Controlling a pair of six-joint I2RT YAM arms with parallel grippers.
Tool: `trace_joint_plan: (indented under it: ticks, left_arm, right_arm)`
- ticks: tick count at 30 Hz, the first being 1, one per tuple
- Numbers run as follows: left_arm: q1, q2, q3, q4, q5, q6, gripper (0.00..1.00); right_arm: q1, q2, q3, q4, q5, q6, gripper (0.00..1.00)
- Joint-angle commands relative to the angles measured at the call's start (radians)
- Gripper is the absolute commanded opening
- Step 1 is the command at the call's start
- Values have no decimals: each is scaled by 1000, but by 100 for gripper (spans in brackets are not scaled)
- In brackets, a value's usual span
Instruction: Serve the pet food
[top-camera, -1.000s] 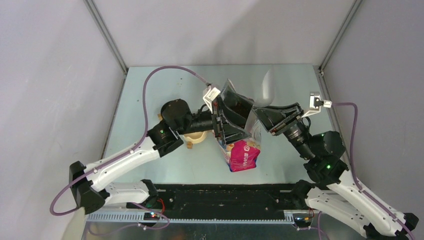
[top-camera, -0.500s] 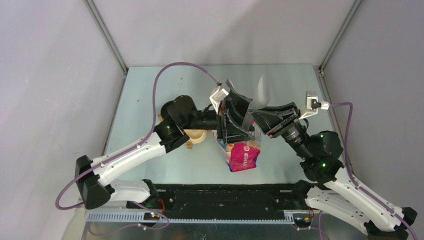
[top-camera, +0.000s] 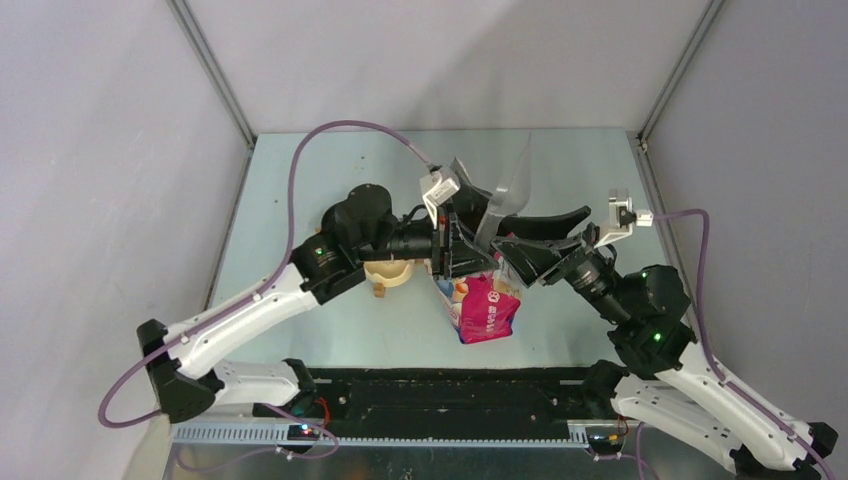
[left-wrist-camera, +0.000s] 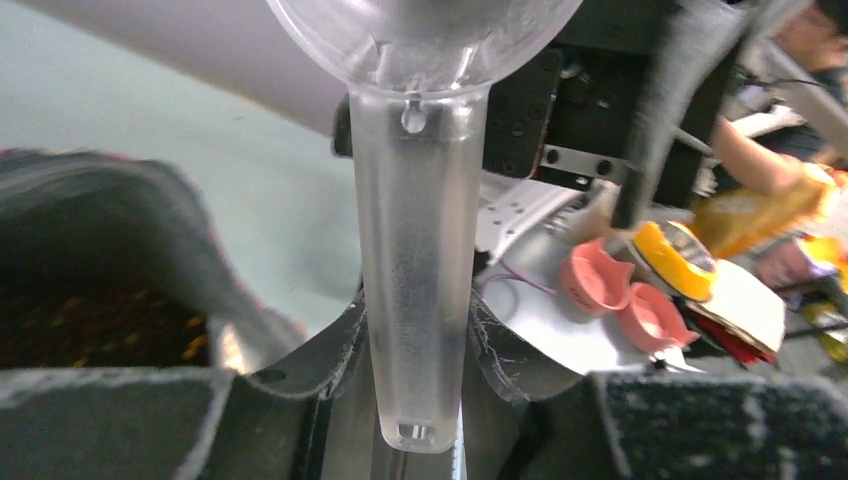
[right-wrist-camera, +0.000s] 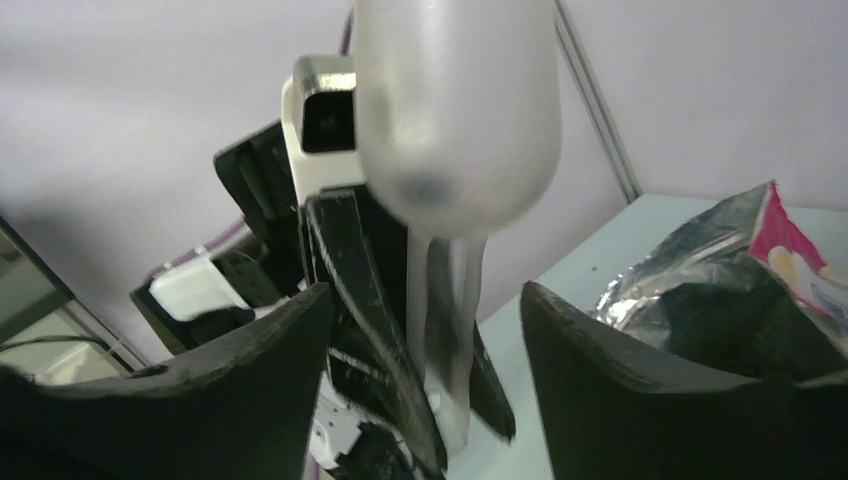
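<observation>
A: what's changed vs a second ago?
B: the scoop (left-wrist-camera: 415, 250) has swapped arms. The left end effector (left-wrist-camera: 415, 365) was spread wide, now it's pinching the scoop handle, one finger each side. The right end effector (right-wrist-camera: 425, 305) had the scoop, now its fingers stand spread, clear of it on both sides
A: so the handover's done?
B: looks done. In the right wrist view only the left fingers are on the scoop. The right arm hasn't backed off, it sits just beside
A: pet food (left-wrist-camera: 90, 325)?
B: dark kibble down inside the open bag (top-camera: 488, 310), which stands in the middle of the bench (top-camera: 300, 180) right under both end effectors. None visible in the scoop. The tan bowl (top-camera: 392, 272) is mostly hidden under the left arm, can't tell its contents
A: meaning for the task?
B: serving seems not started. The left arm likely scoops from bag to bowl, with the right free to steady the bag
</observation>
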Motion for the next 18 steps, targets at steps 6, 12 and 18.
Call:
trace_joint_plan:
  ticks: [6, 12, 18]
  left_arm:
    - [-89, -105, 120, -566, -475, 299, 0]
    - [-188, -178, 112, -737, -711, 289, 0]
    - [-253, -271, 76, -879, -694, 273, 0]
  right_arm:
    - [3, -55, 8, -123, -11, -100, 97]
    - [3, -60, 30, -197, 4, -75, 99]
    - [1, -37, 94, -363, -58, -47, 99]
